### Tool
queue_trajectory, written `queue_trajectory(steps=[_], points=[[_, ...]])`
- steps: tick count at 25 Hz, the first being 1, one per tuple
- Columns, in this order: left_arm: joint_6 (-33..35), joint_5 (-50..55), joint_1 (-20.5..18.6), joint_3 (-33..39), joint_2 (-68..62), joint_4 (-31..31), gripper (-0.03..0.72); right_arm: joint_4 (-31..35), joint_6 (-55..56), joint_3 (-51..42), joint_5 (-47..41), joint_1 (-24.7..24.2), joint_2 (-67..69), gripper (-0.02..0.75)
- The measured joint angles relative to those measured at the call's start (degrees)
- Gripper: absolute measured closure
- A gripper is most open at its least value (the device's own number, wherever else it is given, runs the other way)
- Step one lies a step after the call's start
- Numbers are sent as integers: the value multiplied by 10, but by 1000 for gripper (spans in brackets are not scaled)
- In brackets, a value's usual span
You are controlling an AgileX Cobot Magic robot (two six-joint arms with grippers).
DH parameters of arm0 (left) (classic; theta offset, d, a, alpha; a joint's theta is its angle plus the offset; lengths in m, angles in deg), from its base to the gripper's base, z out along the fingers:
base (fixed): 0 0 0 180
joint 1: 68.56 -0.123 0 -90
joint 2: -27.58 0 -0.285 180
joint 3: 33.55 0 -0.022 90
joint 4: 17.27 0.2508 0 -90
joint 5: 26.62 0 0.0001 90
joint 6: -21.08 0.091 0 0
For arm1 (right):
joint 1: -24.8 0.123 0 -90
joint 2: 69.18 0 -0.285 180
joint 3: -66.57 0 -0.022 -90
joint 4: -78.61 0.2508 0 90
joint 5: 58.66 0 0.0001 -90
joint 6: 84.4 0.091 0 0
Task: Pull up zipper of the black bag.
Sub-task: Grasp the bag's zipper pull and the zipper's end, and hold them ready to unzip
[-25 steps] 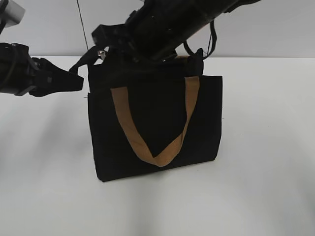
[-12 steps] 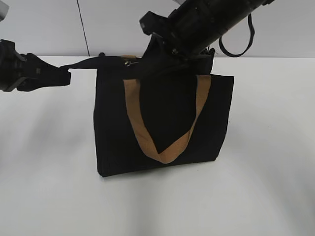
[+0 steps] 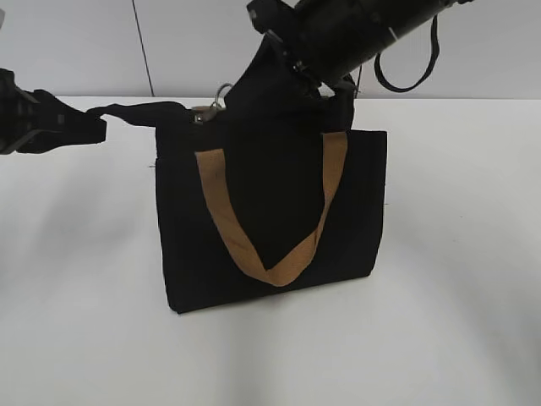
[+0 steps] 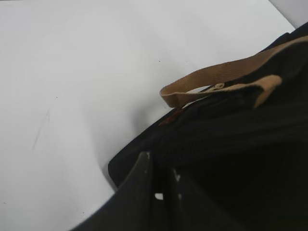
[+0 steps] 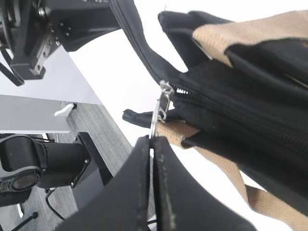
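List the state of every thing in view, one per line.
Bag: upright on the table, top pulled taut sideways.
Zipper: teeth open right of the slider, pull ring pinched.
Left hand: shut on the bag's end tab.
Right hand: shut on the ring.

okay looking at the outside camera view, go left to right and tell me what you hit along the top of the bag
Left gripper, pinching the black strip at the bag's end → silver zipper pull ring → right gripper coming down from the upper right → the right leg of the tan handle → right top corner of the black bag.
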Motion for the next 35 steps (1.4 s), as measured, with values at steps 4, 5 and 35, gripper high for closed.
queue_trajectory(steps=[4,5,35], points=[[0,-14,-1,0,0,0,666,2,-7,0,27,1,0,753],[0,-15,-1,0,0,0,666,2,-10,0,33,3,0,753],[0,8,-4,0,0,2,666,-327,140,0,86,10,-56,753]])
